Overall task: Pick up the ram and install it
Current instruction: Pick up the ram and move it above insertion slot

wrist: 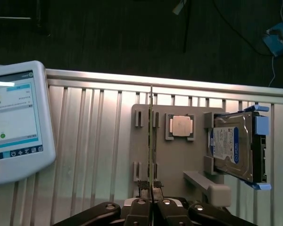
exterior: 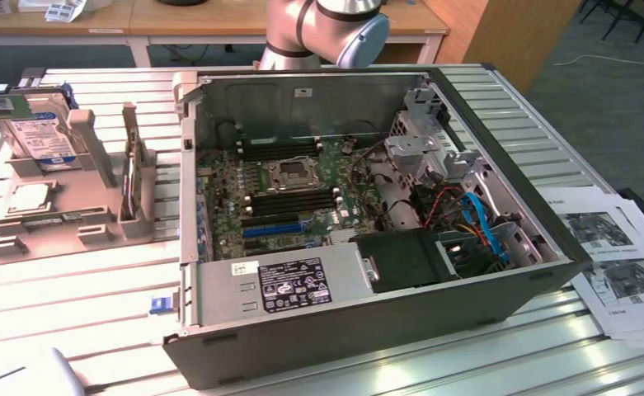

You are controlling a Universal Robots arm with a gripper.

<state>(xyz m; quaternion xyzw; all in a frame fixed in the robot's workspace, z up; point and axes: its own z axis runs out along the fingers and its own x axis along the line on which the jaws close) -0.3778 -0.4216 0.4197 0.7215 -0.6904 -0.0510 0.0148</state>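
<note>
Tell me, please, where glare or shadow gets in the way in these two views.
Exterior view: glare washes out the table slats at the exterior view's left, and the inside of the computer case lies in shade yet stays readable. Wrist view: slats beside the grey tray glare, the floor beyond is dark, and the ram shows as a thin lit edge.

The ram is green, the hard drive silver and blue-labelled

Two rams, one hard drive, one processor
</note>
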